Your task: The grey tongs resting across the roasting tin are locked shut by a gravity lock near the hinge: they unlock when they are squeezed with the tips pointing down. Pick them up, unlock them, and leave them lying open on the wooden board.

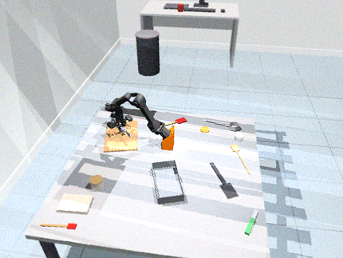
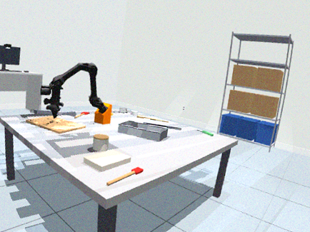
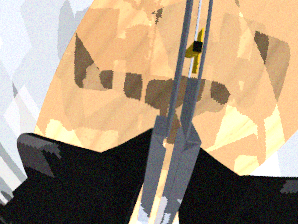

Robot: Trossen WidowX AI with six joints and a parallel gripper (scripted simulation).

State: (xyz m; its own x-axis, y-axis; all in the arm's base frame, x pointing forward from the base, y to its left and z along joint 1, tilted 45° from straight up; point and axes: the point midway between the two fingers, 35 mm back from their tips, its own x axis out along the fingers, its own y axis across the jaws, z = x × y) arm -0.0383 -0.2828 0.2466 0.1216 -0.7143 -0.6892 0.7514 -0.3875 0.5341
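The grey tongs [image 1: 126, 132] [image 3: 191, 97] are held between the black fingers of my gripper [image 1: 120, 123] [image 3: 166, 136], which is shut on them. In the wrist view their two long arms run close together, with a narrow gap, and a small yellow and black part shows between them. I cannot tell whether the lock is engaged. The gripper is above the wooden board [image 1: 120, 148] [image 2: 61, 130] [image 3: 265, 110]; how high the tongs are above the board is unclear. The roasting tin [image 1: 171, 199] [image 2: 140, 133] stands apart from them, with nothing across it.
An orange block [image 1: 168, 144] [image 2: 102, 116] stands by the arm's base, between board and tin. A red-headed spatula [image 1: 181, 120] lies behind it. A lidded jar [image 1: 96, 183] [image 2: 100, 143] and a cream block [image 1: 75, 203] [image 2: 107, 160] are nearer the table's front.
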